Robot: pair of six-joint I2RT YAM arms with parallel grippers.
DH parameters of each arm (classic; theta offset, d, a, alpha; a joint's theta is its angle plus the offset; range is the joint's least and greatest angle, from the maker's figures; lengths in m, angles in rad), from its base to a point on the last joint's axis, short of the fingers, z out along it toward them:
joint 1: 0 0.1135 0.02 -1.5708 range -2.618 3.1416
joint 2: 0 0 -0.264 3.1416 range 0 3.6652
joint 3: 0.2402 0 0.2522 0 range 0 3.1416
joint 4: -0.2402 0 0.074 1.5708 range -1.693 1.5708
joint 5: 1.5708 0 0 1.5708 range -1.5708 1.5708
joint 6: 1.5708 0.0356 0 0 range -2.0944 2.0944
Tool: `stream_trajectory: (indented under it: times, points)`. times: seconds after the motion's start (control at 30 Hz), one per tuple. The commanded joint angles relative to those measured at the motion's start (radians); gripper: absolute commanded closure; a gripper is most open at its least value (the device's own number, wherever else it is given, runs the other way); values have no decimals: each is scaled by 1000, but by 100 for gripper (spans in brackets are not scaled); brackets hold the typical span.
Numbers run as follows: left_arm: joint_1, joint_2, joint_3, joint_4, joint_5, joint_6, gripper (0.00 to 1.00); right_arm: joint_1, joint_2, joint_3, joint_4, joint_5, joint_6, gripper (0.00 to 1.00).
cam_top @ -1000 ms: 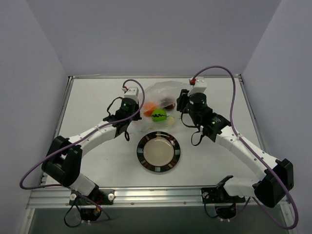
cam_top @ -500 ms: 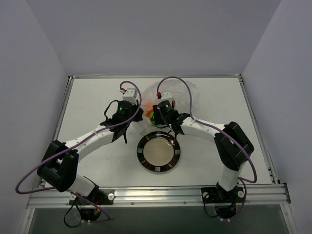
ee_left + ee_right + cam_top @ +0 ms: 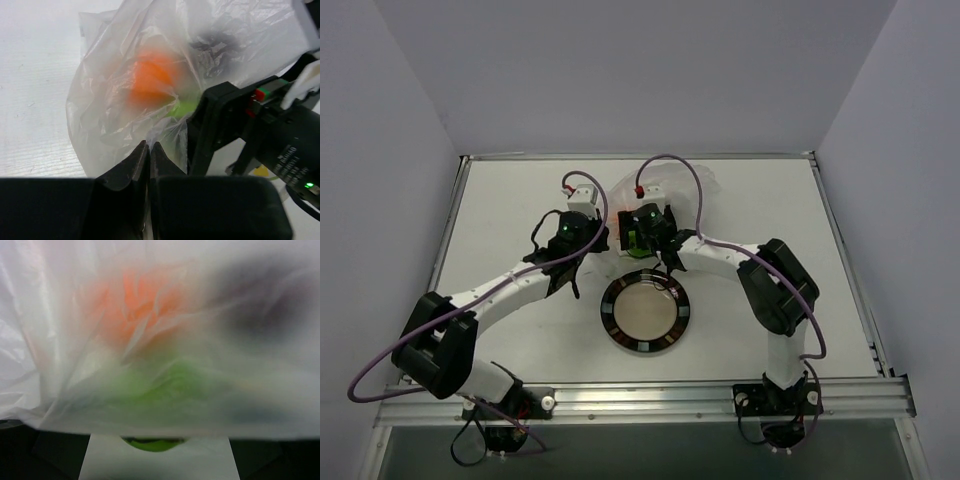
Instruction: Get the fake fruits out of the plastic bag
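Dark-rimmed plate (image 3: 610, 312) sitting on bench (image 3: 500, 210), just nearside of both tools. Plastic bag (image 3: 110, 100) lying far-centre w/ orange fruit (image 3: 150, 80) & maroon fruit (image 3: 217, 40) blurring behind film, green fruit (image 3: 152, 444) peeking under its edge. L tool (image 3: 149, 150) pressing together, pinching bag film. R arm bending at elbow, R tool (image 3: 636, 240) spreading wide at bag.

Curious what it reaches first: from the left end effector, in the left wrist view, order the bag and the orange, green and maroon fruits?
1. plastic bag, pinched in the left end effector.
2. green fruit, right, and orange fruit, above: too close to call.
3. maroon fruit, upper right, farthest.
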Motion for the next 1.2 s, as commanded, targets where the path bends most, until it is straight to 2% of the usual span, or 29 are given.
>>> stream_trajectory:
  times: [0.0, 0.17, 0.2, 0.23, 0.27, 0.33, 0.37, 0.47, 0.6, 0.87, 1.03, 1.17]
  points:
    - [-4, -48, 9, 32, -33, 20, 98, -4, 48, 78, 7, 26, 14, 0]
    - [-4, -33, 5, 32, -53, 35, 98, 3, 108, 136, -15, 61, 17, 0]
    - [-4, -34, 2, 33, -56, 35, 98, 3, 107, 136, -7, 60, 15, 3]
    - [-4, -34, 2, 35, -58, 37, 98, 9, 98, 131, 2, 61, 9, 7]
    - [-5, -34, 2, 35, -60, 38, 98, 12, 92, 127, 14, 69, 8, 18]
    - [-5, -36, 2, 33, -61, 38, 98, 19, 64, 118, 16, 77, 3, 30]
    - [-7, -36, 2, 33, -64, 40, 98, 25, 52, 112, 16, 81, 3, 42]
    - [-5, -36, -1, 37, -63, 38, 98, 37, -19, 76, 16, 101, 5, 50]
    - [-5, -39, -2, 41, -63, 37, 98, 55, -146, 13, 30, 121, 3, 52]
    - [-4, -31, -2, 37, -73, 34, 98, 78, -413, -147, -18, -31, 23, 52]
    - [-4, -33, -8, 46, -70, 29, 98, 178, -611, -284, -42, -95, 28, 51]
    - [-4, -38, -13, 56, -67, 29, 97, 256, -665, -411, -42, -127, 75, 50]
